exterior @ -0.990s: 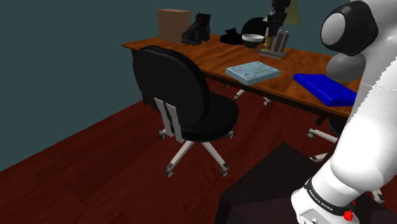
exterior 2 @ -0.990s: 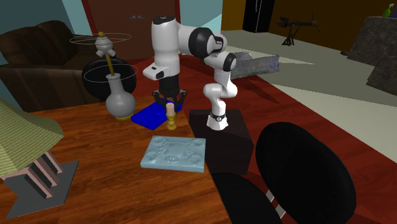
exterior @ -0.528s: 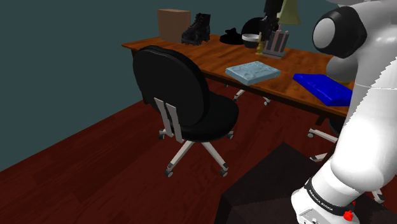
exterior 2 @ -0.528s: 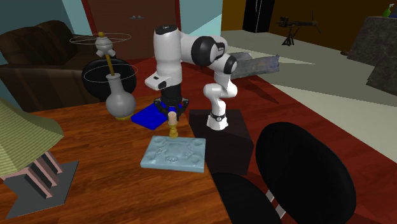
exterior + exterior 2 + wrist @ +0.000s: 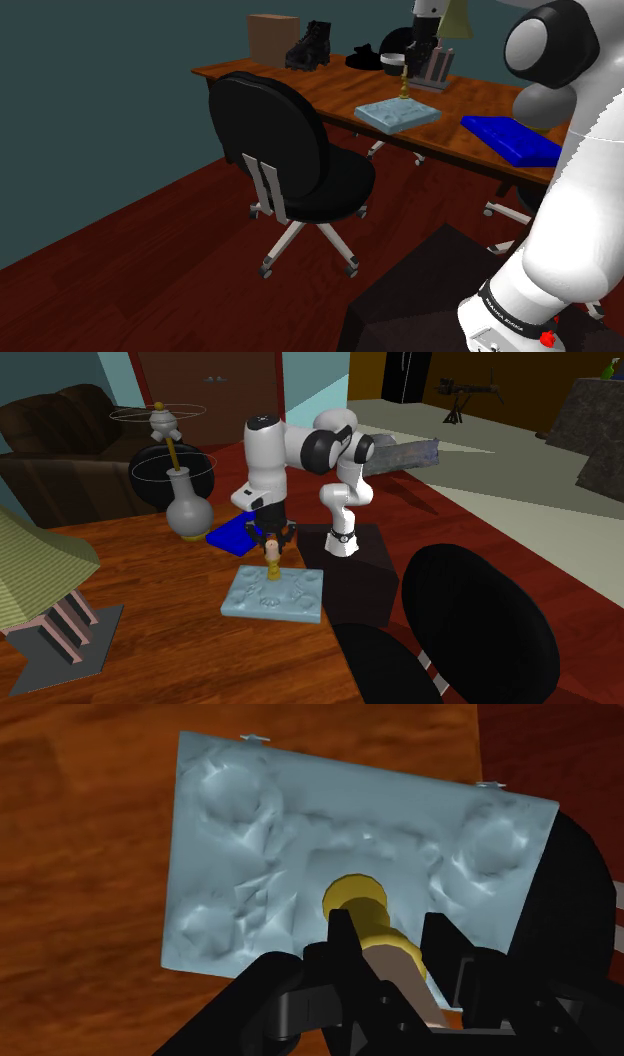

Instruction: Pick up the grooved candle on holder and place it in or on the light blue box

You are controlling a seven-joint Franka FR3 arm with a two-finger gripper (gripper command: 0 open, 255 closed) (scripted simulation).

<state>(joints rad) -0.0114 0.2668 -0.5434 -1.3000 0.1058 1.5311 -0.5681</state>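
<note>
The candle (image 5: 398, 966) is a pale stick on a golden holder (image 5: 354, 894), and it hangs upright from my gripper (image 5: 388, 936), whose two black fingers (image 5: 336, 942) are shut on the stick. It hovers just above the middle of the light blue box (image 5: 290, 844), a flat embossed slab on the wooden table. From the shoulder view the candle (image 5: 404, 87) hangs under the gripper (image 5: 408, 68) over the far edge of the box (image 5: 398, 114). In the second exterior view the candle (image 5: 271, 559) sits below the gripper (image 5: 271, 540), over the box (image 5: 276, 595).
A dark blue flat pad (image 5: 510, 139) lies on the table (image 5: 320, 90) beside the box. A black office chair (image 5: 280, 150) stands in front of the table. A boot (image 5: 311, 46), a brown box (image 5: 273, 38) and a bowl (image 5: 396, 61) stand at the back. A vase (image 5: 187, 512) and a lamp (image 5: 40, 587) also stand nearby.
The arm has carried the candle from beside the dark blue pad across to a spot above the light blue box. The fingers stayed shut on it.
</note>
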